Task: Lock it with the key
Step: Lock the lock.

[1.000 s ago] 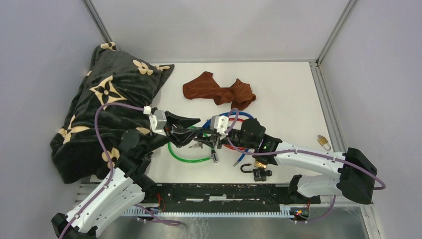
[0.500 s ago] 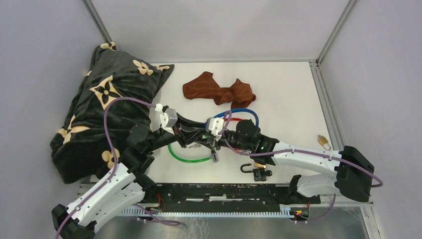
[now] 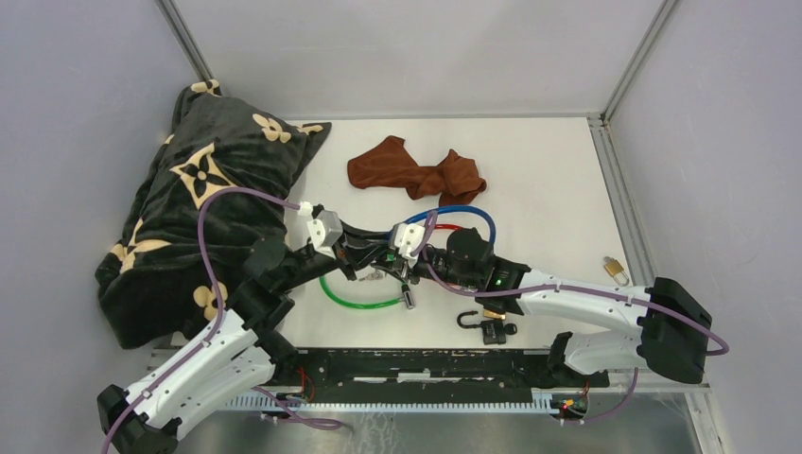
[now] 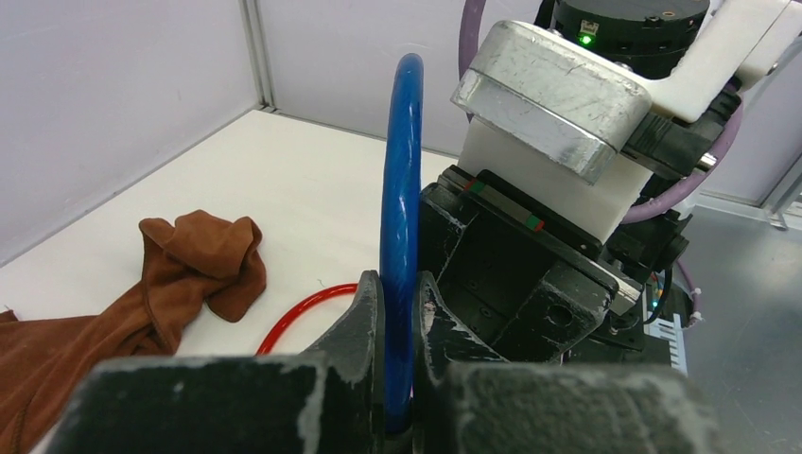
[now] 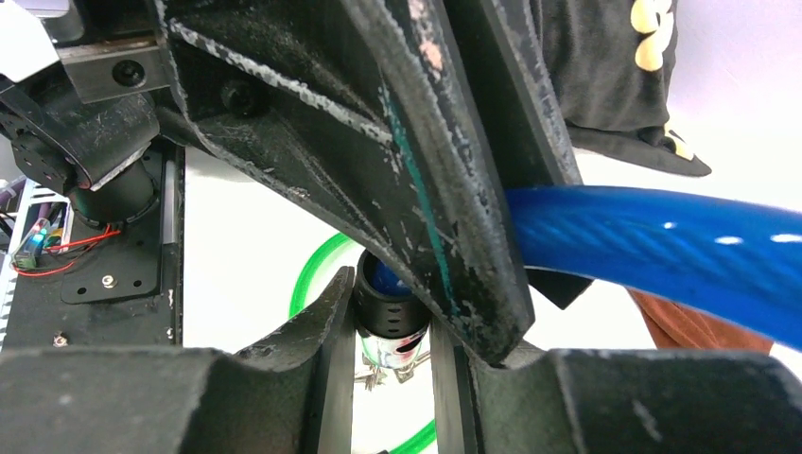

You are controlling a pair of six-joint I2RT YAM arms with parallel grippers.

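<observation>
Lying at the front of the white desk point(image 3: 549, 208) is a black padlock point(image 3: 492, 330); mid-desk the left claw point(image 4: 397, 284) clamps the blue cable point(image 4: 401, 170) and the right claw point(image 5: 392, 317) grips its barrel point(image 5: 383, 320), keys point(image 5: 392, 364) lying on the desk beneath. Beyond, a brown cloth point(image 3: 416, 172), then grey walls point(image 3: 407, 57)

blue cable point(image 4: 400, 189): lower stretch lost between the clamped fingers of the left gripper point(image 4: 397, 284); far end cut by the right wrist picture's edge
lock barrel point(image 5: 388, 301): only a black collar and part of the silver barrel below it show, gripped by the right gripper point(image 5: 390, 317); the rest lies behind the left gripper's finger; keyhole out of sight
keys point(image 5: 392, 355): blurred glint under the barrel; count cannot be told
green cable point(image 3: 359, 297): upper part of the loop covered by both grippers
red cable point(image 4: 305, 312): one arc shows; the rest is hidden
brown cloth point(image 4: 180, 284): cut by the left and bottom edges
brass padlock point(image 3: 616, 271): too small to tell whether its shackle is closed
</observation>
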